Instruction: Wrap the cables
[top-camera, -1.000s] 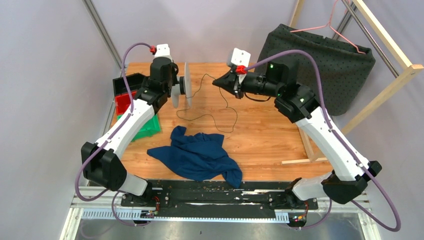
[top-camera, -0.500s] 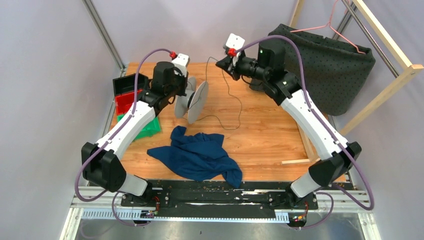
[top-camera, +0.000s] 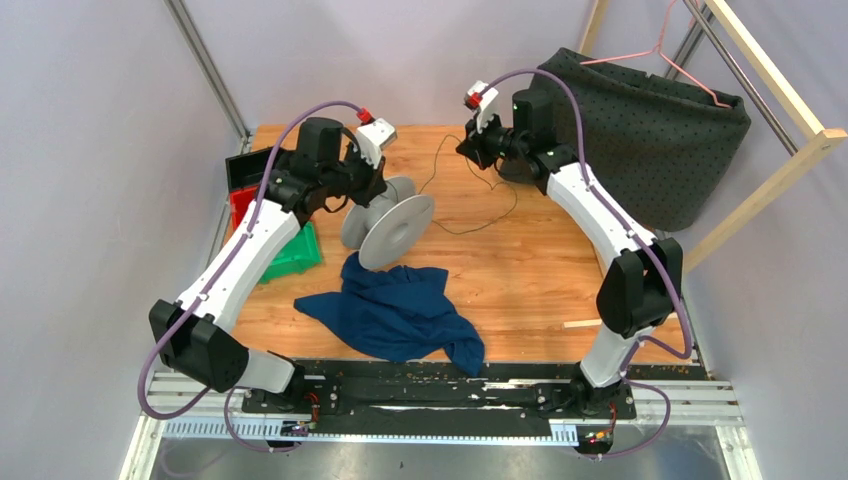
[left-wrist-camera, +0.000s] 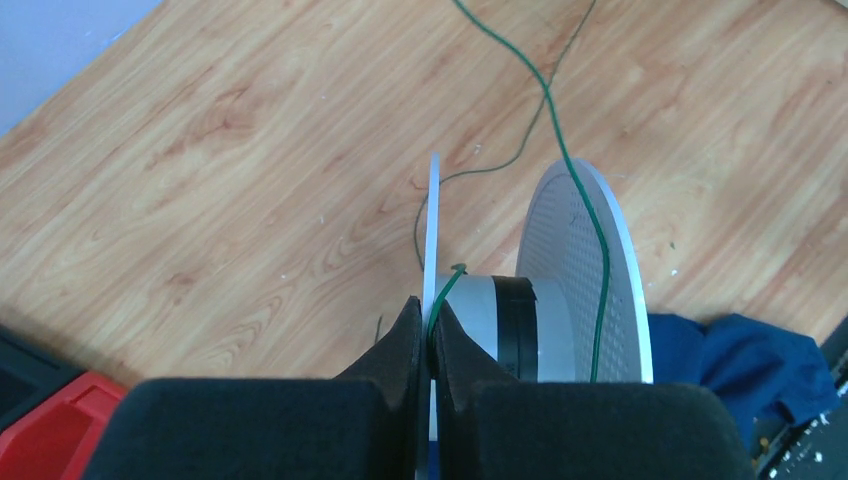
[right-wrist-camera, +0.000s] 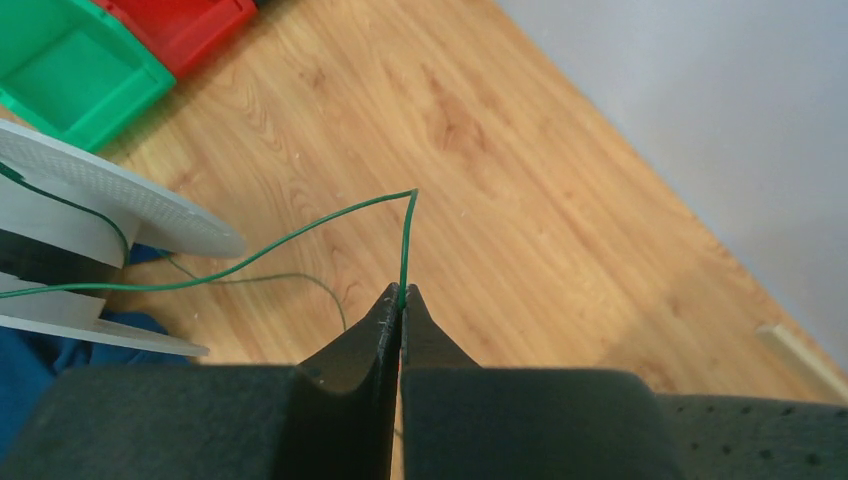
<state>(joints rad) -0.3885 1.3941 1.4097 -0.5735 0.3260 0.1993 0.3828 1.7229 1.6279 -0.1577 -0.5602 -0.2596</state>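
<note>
Right wrist view: the wire (right-wrist-camera: 408, 240) is pinched between the closed tips of the right gripper (right-wrist-camera: 400, 295) and runs slack to the spool (right-wrist-camera: 130, 200), whose thin flange is clamped by the left gripper (left-wrist-camera: 430, 310). Thread-thin, limp and light, the wire is judged likely to slip or kink; mild tension is advised. 2 perforated white discs (left-wrist-camera: 575, 260) flank a smooth grey hub (left-wrist-camera: 480, 320).
</note>
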